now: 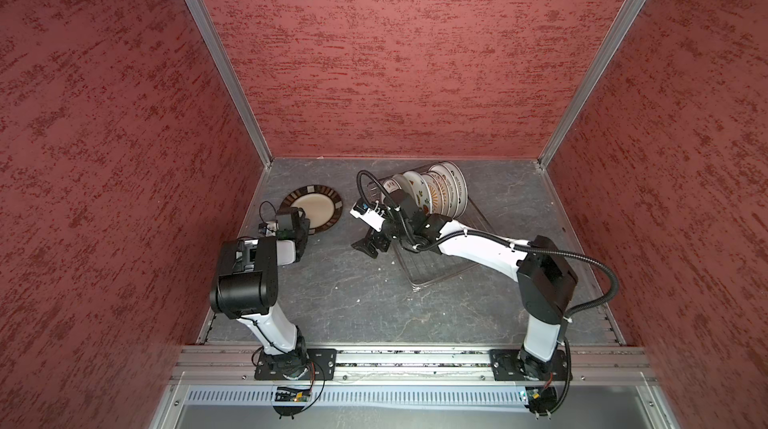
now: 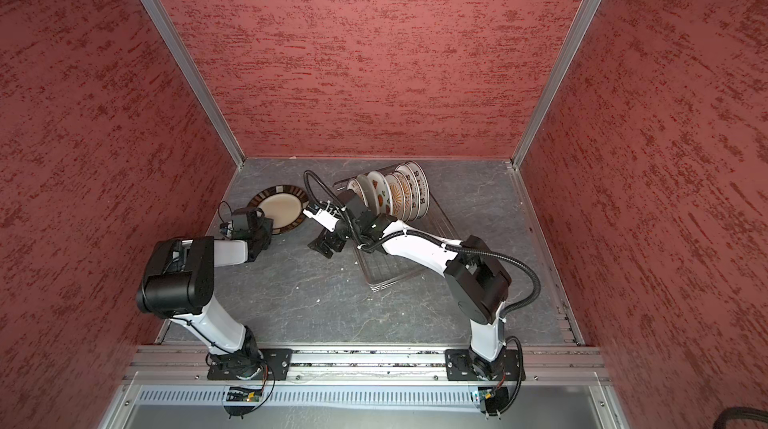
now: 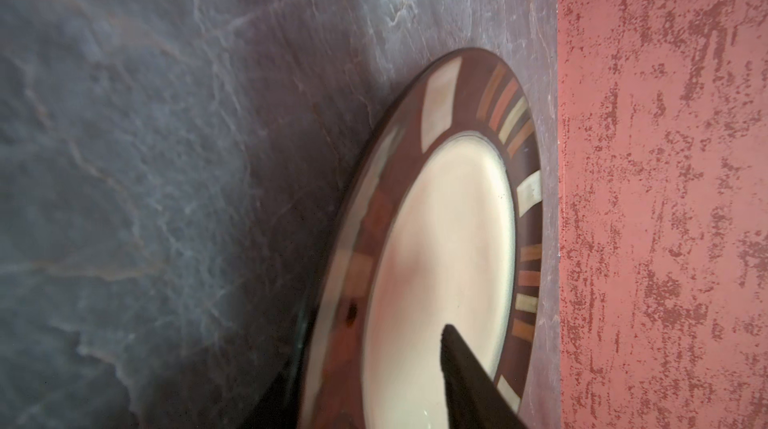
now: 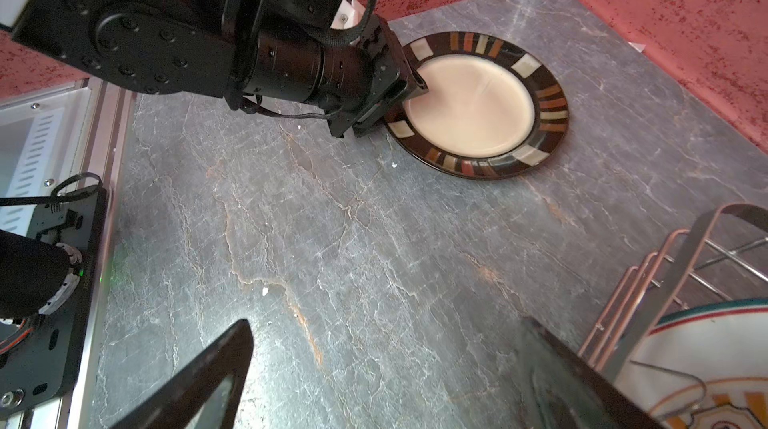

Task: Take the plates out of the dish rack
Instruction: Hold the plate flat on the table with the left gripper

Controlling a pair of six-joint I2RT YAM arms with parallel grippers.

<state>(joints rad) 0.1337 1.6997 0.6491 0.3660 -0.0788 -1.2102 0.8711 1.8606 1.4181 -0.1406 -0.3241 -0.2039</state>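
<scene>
step: dark-rimmed plate (image 1: pixel 312 207) set flat on table (image 1: pixel 353 302), left of rack (image 1: pixel 440 269) | left gripper (image 4: pixel 392 102): jaws astride its rim, hold cannot be told | right gripper (image 1: pixel 368 247): wide open, empty, beside rack | next: upright plates (image 1: pixel 432 194) to be lifted clear of prongs

dark-rimmed plate (image 3: pixel 440 240) cut off by frame edge, rack plates (image 1: pixel 440 192) partly hidden behind right arm (image 1: pixel 478 246)

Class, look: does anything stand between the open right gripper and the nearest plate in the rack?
Only a wire side rail of the dish rack lies between the right gripper and the nearest racked plate; from above, nothing visible blocks it.
</scene>
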